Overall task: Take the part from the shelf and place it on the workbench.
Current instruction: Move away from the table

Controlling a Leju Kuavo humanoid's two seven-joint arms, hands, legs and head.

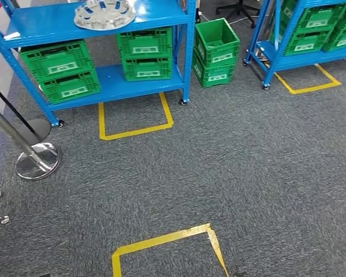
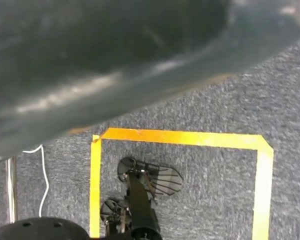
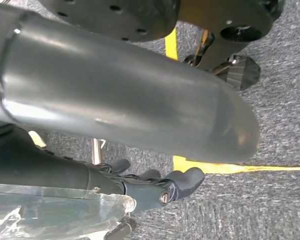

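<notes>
Part [image 1: 104,14] (rim cut off) on shelf [image 1: 162,16]

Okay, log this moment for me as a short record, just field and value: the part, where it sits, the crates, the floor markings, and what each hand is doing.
part: silver wheel cover
location: lying flat on the top board of the blue shelf, untouched
crates: green crates stacked on the lower board; two more stacked on the floor beside the shelf
floor markings: yellow tape outline in front of the shelf, another closer to the robot
right hand: right hand hanging over the carpet, dark fingers curled, holding nothing
left hand: blurred, state unclear
</notes>
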